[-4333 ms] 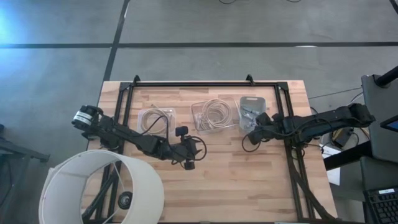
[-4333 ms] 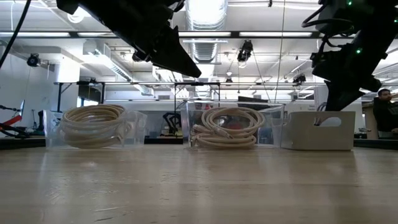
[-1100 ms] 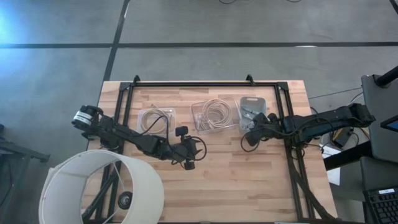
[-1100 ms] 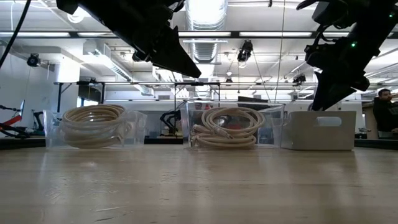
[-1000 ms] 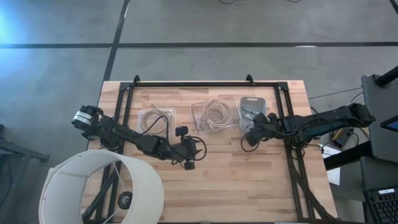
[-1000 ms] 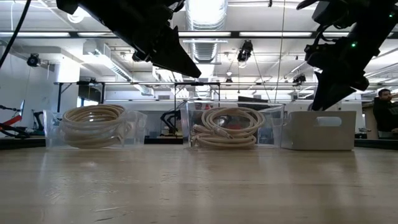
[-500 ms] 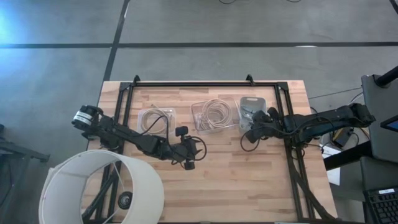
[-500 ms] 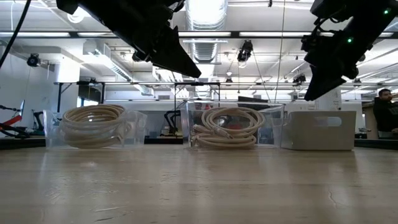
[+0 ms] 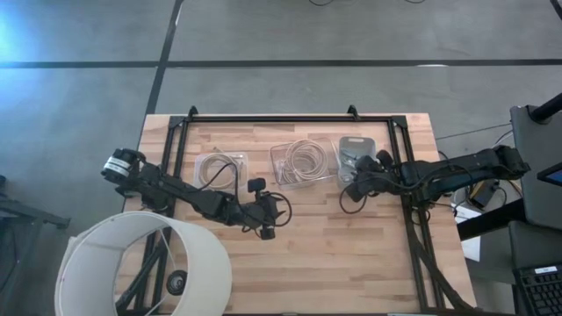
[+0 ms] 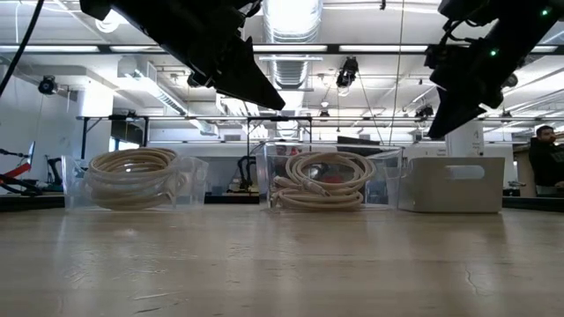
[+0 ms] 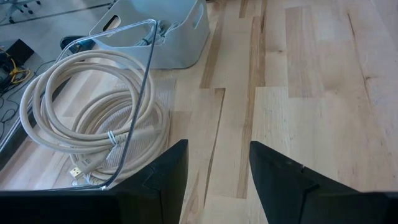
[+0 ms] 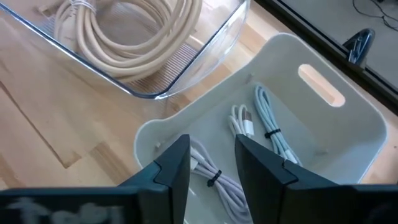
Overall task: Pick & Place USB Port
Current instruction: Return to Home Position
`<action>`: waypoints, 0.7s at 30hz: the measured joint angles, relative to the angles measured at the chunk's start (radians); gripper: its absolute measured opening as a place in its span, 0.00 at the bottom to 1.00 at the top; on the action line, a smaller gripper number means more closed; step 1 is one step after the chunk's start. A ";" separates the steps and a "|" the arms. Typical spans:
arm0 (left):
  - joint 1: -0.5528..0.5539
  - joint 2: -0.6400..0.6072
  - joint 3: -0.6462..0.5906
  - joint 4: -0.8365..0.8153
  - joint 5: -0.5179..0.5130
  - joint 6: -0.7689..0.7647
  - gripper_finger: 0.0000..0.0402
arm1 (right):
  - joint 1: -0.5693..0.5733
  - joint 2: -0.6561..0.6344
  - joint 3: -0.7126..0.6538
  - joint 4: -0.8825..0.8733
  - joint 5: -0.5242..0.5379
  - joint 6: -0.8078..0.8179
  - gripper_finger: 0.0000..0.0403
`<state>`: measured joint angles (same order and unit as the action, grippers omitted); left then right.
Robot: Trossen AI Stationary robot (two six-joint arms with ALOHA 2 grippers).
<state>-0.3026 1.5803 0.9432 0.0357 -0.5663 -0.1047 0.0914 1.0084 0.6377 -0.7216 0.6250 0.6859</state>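
- Your right gripper (image 9: 350, 190) (image 12: 212, 155) is hovering at the near end of the white bin (image 9: 358, 142) (image 12: 348, 146), raised clear of it. Its fingers are sitting a narrow gap apart, gripping nothing.
- In the low view that gripper (image 10: 438, 130) is hanging above the bin (image 10: 449, 187), with open air between them.
- The white charger cables (image 12: 268, 129) are lying inside the white bin as tied bundles, touching its floor.
- Your left gripper (image 9: 277, 209) (image 11: 217, 158) is waiting over the middle of the table (image 9: 351, 263). It is just in front of the middle clear tray (image 9: 279, 151) (image 11: 151, 56), with its fingers parted wider and empty.
- The middle tray is holding a coiled beige cable (image 9: 304, 160) (image 10: 324, 180) (image 11: 87, 106) (image 12: 124, 31) and is sitting just beside the bin.
- A second clear tray (image 9: 204, 160) (image 10: 196, 180) is sitting to its left, apart from it, holding another beige coil (image 9: 219, 170) (image 10: 132, 172).
- All three containers are lining up in a row along the far half of the table.
- A person (image 10: 547, 163) is showing at the low view's right edge, in the room behind the table.
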 joint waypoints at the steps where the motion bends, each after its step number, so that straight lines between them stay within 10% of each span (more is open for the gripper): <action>1: 0.000 0.000 0.000 0.000 0.000 0.000 0.43 | 0.000 0.000 0.003 0.000 0.000 -0.007 0.30; 21: 0.000 0.000 0.000 -0.001 0.000 0.000 0.43 | 0.001 0.010 0.043 0.070 -0.003 -0.062 0.30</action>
<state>-0.3023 1.5803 0.9432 0.0349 -0.5663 -0.1047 0.0921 1.0182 0.6808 -0.6520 0.6216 0.6244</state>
